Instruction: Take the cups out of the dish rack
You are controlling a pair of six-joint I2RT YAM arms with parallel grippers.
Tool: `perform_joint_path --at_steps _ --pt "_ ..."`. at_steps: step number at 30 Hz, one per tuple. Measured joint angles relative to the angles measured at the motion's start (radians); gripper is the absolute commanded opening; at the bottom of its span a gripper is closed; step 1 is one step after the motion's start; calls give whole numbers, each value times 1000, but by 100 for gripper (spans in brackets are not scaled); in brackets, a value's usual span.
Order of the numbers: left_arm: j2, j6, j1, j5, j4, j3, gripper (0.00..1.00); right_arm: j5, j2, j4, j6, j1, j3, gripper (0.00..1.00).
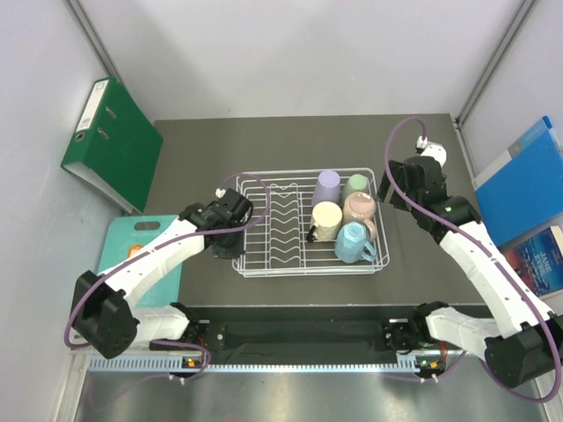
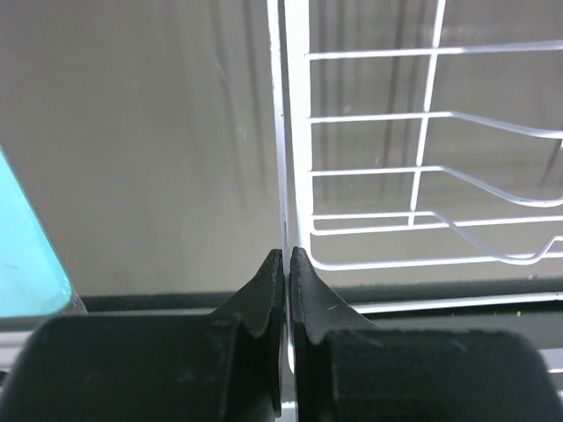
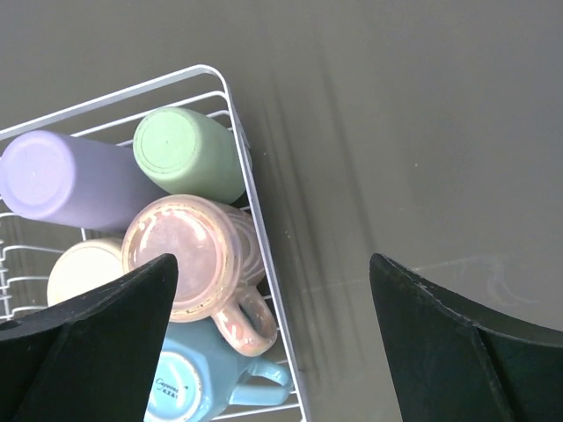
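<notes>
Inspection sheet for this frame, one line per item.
Surface: dark table, no spills seen.
Job's things: five cups, bases up, at the right end of the rack.
Clutter: green binder and teal board at left; blue folders at right.
Grippers: left gripper shut on the rack's left rim; right gripper open above its right rim.
Cables: purple cables loop along both arms, none seen snagged.
Surroundings: white walls, nothing else seen.

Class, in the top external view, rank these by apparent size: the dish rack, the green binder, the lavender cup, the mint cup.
1. dish rack
2. green binder
3. lavender cup
4. mint cup
</notes>
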Motion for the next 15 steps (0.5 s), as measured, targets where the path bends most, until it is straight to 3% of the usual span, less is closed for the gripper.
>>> perform_joint_path --at_steps 11,15 --pt "6 -25 2 31 -10 -18 1 -46 -53 -5 35 0 -58 90" --pt "9 -29 2 26 -16 -13 28 -53 -60 -3 39 0 -65 92"
